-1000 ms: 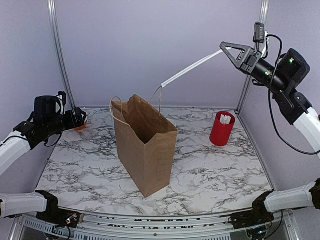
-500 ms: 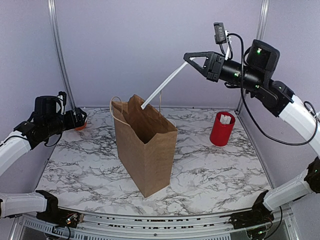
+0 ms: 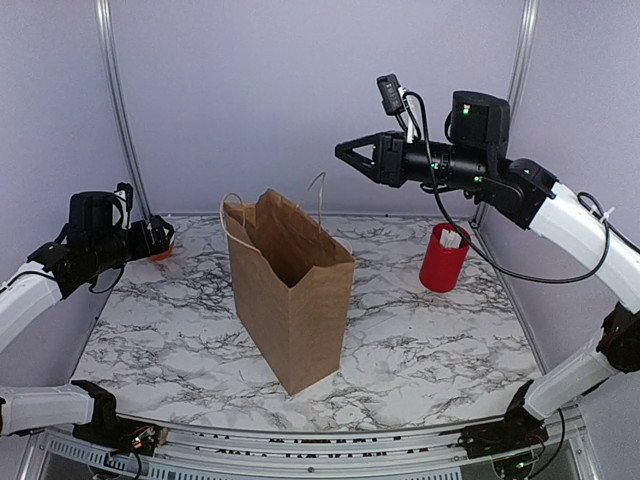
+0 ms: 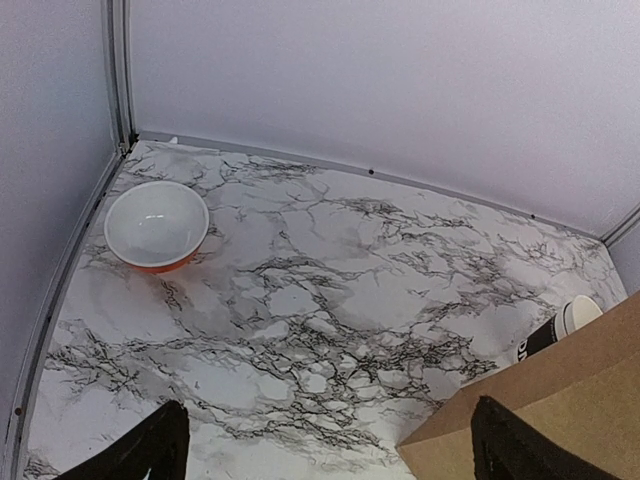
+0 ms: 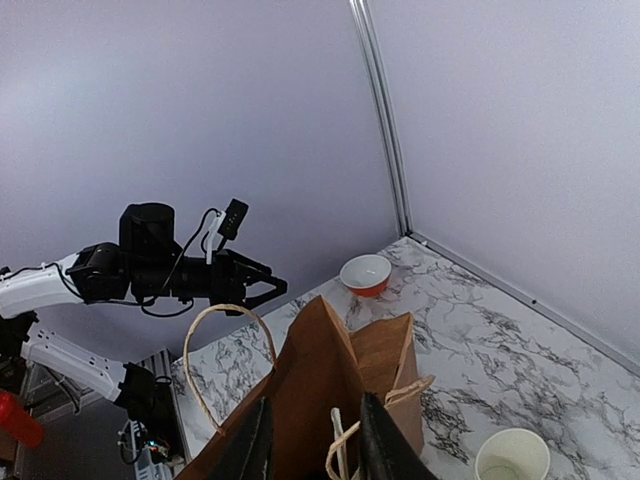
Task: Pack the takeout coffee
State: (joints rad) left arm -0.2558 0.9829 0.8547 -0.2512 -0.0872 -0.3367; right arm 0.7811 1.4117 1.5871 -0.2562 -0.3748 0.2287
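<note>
The takeout coffee shows in the left wrist view; the inside of the brown paper bag (image 3: 290, 290) is dark. My right gripper (image 3: 345, 152) hangs high over the bag's back right corner. In the right wrist view its fingers (image 5: 315, 420) stand a little apart, open, directly above the bag's mouth (image 5: 320, 380). A thin white stick (image 5: 337, 441) stands loose in the bag, below the fingers, beside the bag's tan handle. My left gripper (image 3: 150, 237) is wide open at the far left, with nothing between its fingers (image 4: 335, 450).
The takeout coffee, a lidless black cup with a white inside (image 4: 560, 328), stands behind the bag, also in the right wrist view (image 5: 512, 455). An orange bowl (image 3: 160, 252) sits in the back left corner. A red cup with white sticks (image 3: 443, 257) stands at the right.
My right arm swung left from the back right corner to over the bag, lowering the white stick into its mouth. Its jaws were shut on the stick and now stand apart. The left arm stayed still.
</note>
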